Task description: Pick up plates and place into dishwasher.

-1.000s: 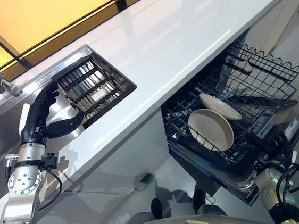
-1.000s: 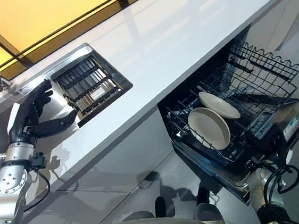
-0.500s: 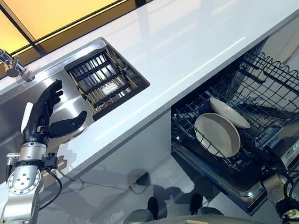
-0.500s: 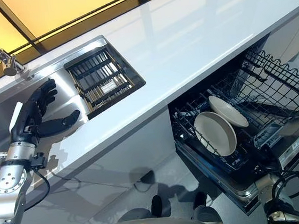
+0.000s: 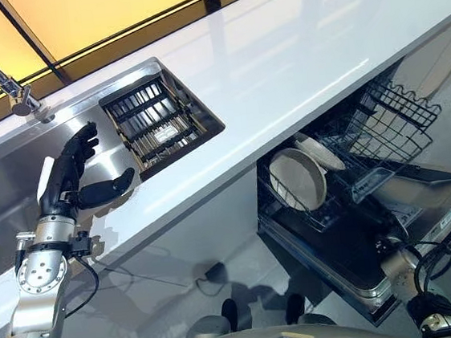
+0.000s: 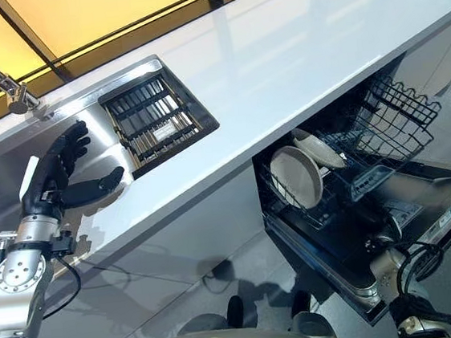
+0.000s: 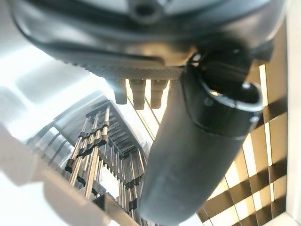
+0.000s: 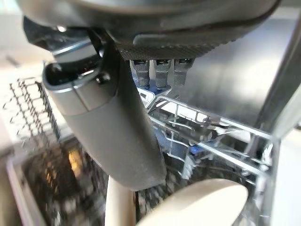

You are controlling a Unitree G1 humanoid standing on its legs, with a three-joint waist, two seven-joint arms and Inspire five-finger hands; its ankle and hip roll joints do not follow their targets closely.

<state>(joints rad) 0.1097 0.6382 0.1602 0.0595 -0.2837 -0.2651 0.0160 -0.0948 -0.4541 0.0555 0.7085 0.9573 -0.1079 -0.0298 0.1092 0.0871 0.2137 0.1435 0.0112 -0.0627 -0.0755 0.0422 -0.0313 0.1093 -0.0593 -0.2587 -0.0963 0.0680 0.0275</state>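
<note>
Two cream plates stand on edge in the black wire dishwasher rack (image 5: 382, 124): a round one (image 5: 295, 179) in front and a second (image 5: 314, 151) just behind it. The rack sits partly inside the dishwasher under the counter, above the lowered door (image 5: 426, 200). The right wrist view shows my right hand (image 8: 110, 129) open close to the rack, with a plate (image 8: 197, 202) just past its fingers. My left hand (image 5: 69, 173) is open and holds nothing, hovering over the steel sink (image 5: 0, 213) beside a dark dish rack (image 5: 160, 123).
A long white countertop (image 5: 293, 41) runs across the view above the dishwasher. A chrome faucet (image 5: 6, 79) rises at the sink's far edge. The dishwasher door juts out low at the right over a pale floor (image 5: 182, 294).
The wire rack with both plates has slid back into the dishwasher, towards the counter. The left hand has stayed over the sink, fingers spread.
</note>
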